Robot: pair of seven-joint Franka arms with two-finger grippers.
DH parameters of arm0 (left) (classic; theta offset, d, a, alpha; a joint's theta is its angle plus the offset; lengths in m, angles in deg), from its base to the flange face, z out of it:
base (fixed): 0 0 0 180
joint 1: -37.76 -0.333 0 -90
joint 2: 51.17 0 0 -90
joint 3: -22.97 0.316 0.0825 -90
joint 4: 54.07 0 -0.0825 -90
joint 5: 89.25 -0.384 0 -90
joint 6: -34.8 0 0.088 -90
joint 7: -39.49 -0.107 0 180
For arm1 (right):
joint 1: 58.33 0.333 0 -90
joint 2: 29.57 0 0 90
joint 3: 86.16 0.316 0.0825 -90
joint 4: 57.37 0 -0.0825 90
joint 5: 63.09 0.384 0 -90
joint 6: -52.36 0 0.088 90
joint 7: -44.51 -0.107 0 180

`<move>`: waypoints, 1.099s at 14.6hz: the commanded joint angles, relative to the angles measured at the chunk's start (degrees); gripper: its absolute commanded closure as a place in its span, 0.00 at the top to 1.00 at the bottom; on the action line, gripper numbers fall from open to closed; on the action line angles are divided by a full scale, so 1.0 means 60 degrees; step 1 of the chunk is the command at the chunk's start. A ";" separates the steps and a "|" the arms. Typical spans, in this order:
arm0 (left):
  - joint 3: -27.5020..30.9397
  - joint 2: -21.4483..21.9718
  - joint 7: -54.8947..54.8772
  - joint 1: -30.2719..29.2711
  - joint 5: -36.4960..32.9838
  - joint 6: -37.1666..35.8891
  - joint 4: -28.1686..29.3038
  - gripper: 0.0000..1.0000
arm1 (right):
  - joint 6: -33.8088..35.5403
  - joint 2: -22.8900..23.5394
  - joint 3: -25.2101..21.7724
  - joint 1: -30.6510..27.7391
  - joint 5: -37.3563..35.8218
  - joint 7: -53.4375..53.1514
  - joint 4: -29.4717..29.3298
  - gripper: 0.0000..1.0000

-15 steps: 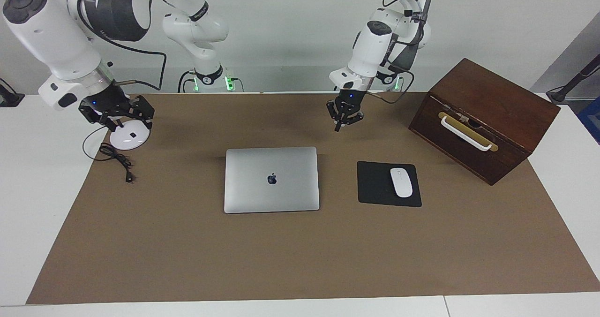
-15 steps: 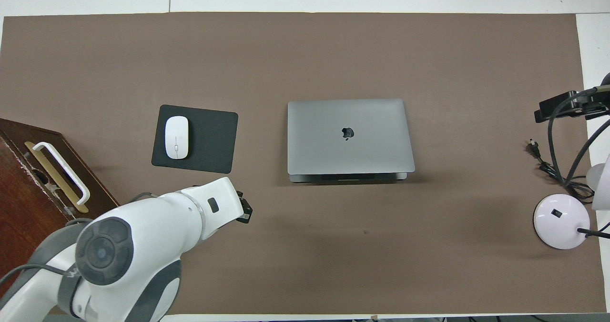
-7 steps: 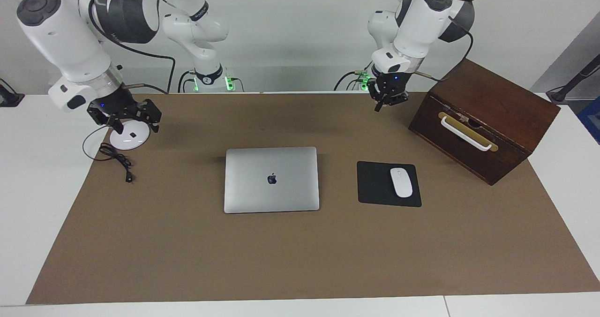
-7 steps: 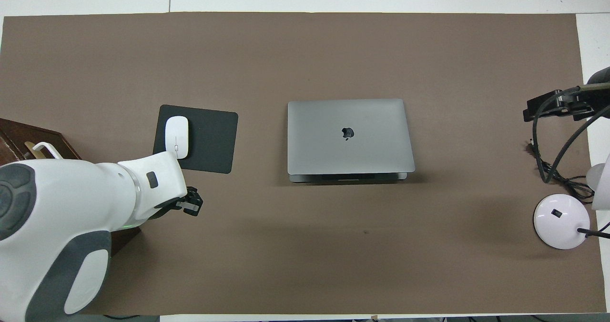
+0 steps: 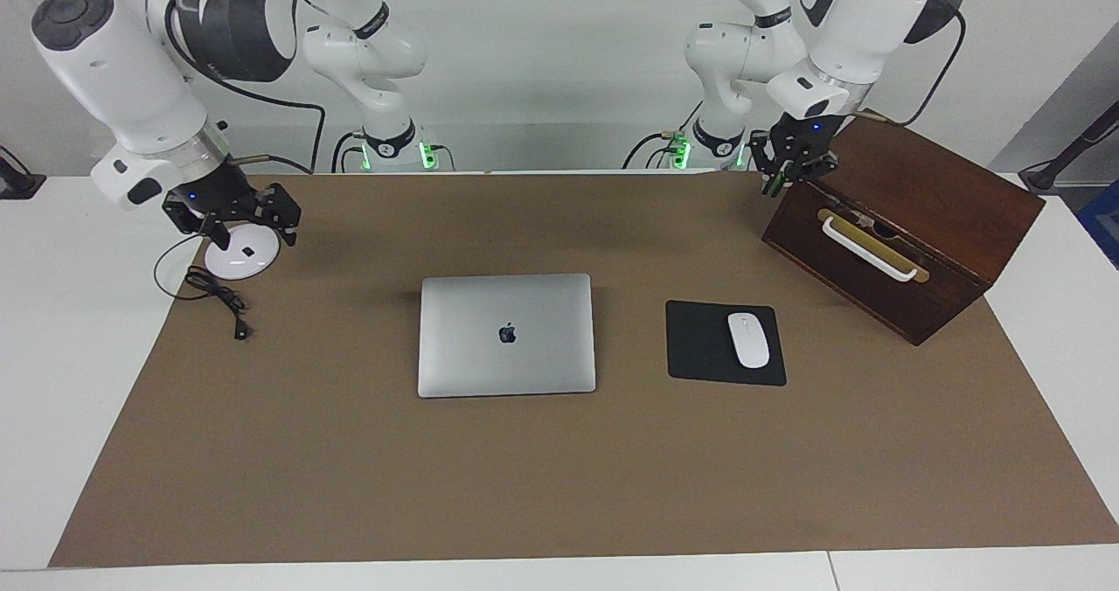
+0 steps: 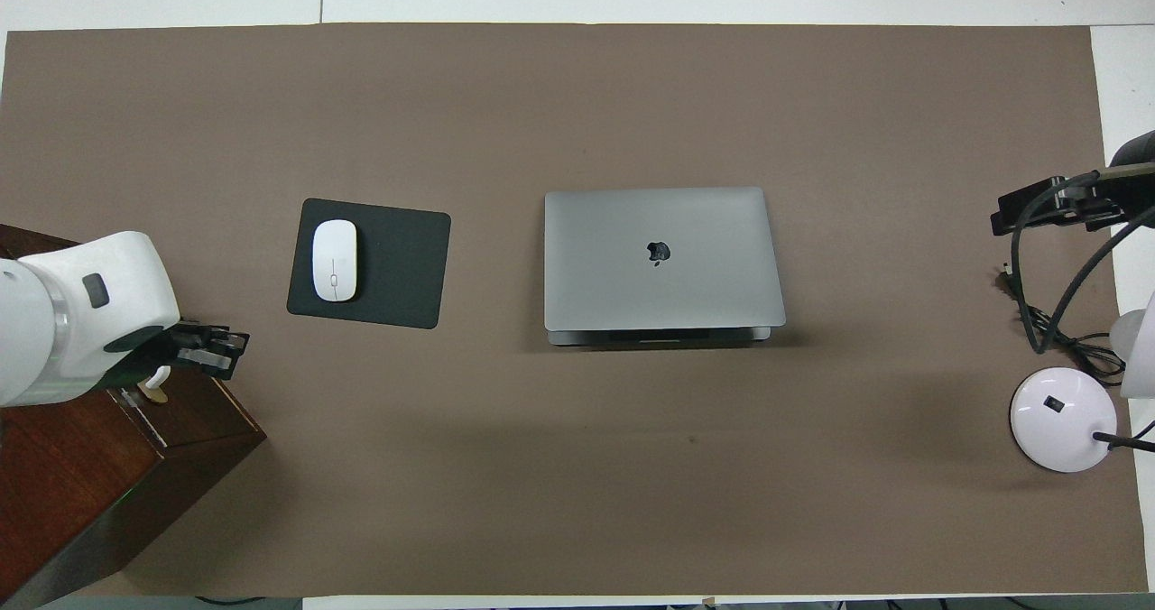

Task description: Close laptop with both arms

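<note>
The laptop [image 5: 506, 335] is silver-grey and lies flat in the middle of the brown mat with its lid down, apple logo up; it also shows in the overhead view [image 6: 661, 258]. My left gripper [image 5: 778, 185] hangs in the air over the edge of the wooden box [image 5: 905, 219], well away from the laptop; in the overhead view it [image 6: 217, 355] shows over the box [image 6: 99, 475]. My right gripper [image 5: 234, 218] is open and empty over the white round lamp base [image 5: 240, 259], toward the right arm's end of the table; its edge shows in the overhead view [image 6: 1038, 213].
A white mouse [image 5: 748, 339] lies on a black mouse pad [image 5: 695, 342] beside the laptop, toward the left arm's end. A black cable [image 5: 218, 298] trails from the lamp base. The box has a white handle [image 5: 870, 248].
My left arm has swung up and away from beside the laptop to over the wooden box. My right gripper has shifted only slightly over the lamp base. The laptop has not moved.
</note>
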 commanded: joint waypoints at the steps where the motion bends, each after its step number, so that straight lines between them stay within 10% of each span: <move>1: -0.0093 -0.0178 -0.0087 -0.0638 -0.0243 -0.0397 -0.0394 1.00 | -0.0280 -0.0281 0.0027 -0.0100 0.0069 0.0237 0.0392 1.00; 16: -0.0093 -0.0998 0.0660 -0.2355 -0.0419 -0.1174 -0.2283 1.00 | -0.0280 -0.0295 0.0027 -0.0114 0.0069 0.0237 0.0407 1.00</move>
